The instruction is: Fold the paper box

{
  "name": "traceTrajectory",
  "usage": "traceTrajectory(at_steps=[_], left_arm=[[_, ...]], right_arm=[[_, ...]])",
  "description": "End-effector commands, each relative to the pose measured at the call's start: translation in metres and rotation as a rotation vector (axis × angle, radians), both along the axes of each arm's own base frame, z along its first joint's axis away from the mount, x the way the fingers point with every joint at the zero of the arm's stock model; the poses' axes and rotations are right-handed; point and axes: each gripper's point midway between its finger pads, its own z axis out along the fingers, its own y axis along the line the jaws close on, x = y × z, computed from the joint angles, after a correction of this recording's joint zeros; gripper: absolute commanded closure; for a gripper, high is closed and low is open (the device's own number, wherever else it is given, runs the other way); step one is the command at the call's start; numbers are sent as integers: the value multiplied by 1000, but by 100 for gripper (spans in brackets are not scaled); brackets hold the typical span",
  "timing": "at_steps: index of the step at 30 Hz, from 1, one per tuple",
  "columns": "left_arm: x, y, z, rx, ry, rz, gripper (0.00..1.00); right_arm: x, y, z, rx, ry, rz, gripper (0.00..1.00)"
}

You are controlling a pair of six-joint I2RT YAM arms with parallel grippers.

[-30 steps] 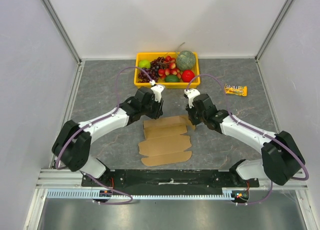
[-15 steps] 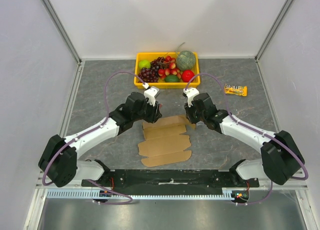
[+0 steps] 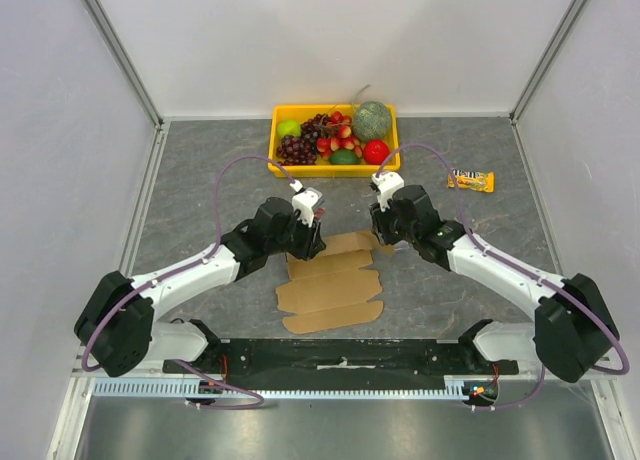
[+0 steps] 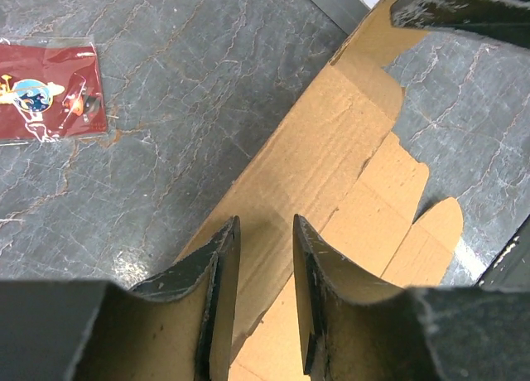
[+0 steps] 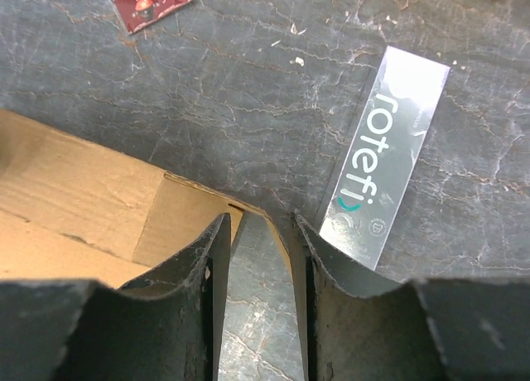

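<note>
The paper box [image 3: 332,283] is a brown cardboard sheet lying mostly flat in front of the arm bases. My left gripper [image 3: 312,246] hangs over its far left corner. In the left wrist view it [image 4: 265,224] stands open just above the cardboard [image 4: 331,149], with only a crease line showing between the fingers. My right gripper [image 3: 385,240] is at the sheet's far right corner. In the right wrist view it [image 5: 258,219] is open astride a thin raised flap edge [image 5: 277,232], which stands close to the right finger [image 5: 308,257].
A yellow tray [image 3: 282,166] of fruit stands at the back of the table. A snack bar [image 3: 471,180] lies to its right. A red packet [image 4: 50,99] and a silver "rotefi" strip [image 5: 389,149] lie on the grey table near the sheet's far edge.
The right gripper's jaws have spread apart at the flap. The left arm swung its elbow outward and its gripper came down toward the sheet's far left corner.
</note>
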Motion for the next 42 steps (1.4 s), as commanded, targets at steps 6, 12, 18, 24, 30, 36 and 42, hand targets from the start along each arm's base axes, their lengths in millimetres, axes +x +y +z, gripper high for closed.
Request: traceTrajectory(at_steps=[6, 12, 18, 24, 30, 36, 42], left_arm=[[-2, -6, 8, -65, -15, 7, 62], [-5, -7, 7, -71, -9, 2, 62], [-7, -8, 8, -73, -10, 2, 63], [-9, -6, 8, -75, -10, 6, 63], [-11, -7, 7, -76, -4, 3, 63], [-11, -7, 4, -71, 0, 1, 63], [-11, -10, 3, -71, 3, 0, 64]], right_arm=[[-4, 5, 50, 110, -62, -10, 67], [-19, 24, 38, 163, 11, 65, 82], [-18, 31, 4, 124, 83, 56, 88], [-16, 35, -18, 114, 120, 38, 89], [-24, 50, -19, 205, 145, 75, 89], [-35, 69, -15, 323, 194, 123, 89], [-42, 79, -9, 410, 230, 140, 88]])
